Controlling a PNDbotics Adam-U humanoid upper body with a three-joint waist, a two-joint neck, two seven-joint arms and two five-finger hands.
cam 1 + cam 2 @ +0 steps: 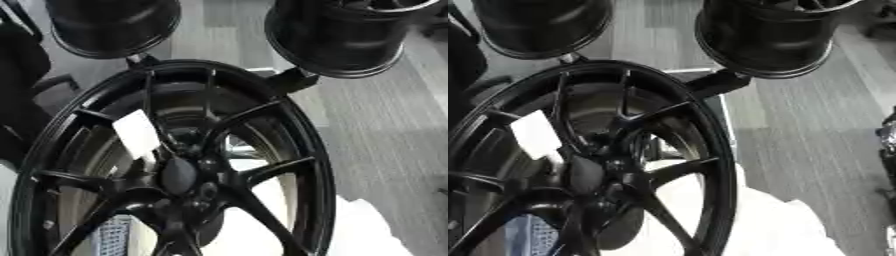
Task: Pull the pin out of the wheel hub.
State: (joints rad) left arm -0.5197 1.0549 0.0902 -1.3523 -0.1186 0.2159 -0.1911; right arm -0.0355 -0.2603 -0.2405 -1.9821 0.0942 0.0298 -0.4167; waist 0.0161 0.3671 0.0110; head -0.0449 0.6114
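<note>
Wheel: a large glossy black alloy wheel with thin spokes [175, 165] was seen lying face up, filling the lower left of both views; its rim was cut off by the bottom and left edges.
Hub: the dark round centre of the wheel [179, 176] was found where the spokes meet, low in the view.
Pin: no pin could be told apart from the dark hub.
Block: a white block on a short stem was seen standing up over the spokes just above and left of the hub.
Other rims: two black wheel barrels [767, 35] were seen behind the top of the wheel, cut off by the upper edge.
Open room: grey striped floor [376, 130] was seen to the right of the rim.
Hands: neither hand was shown, so their state could not be told.
</note>
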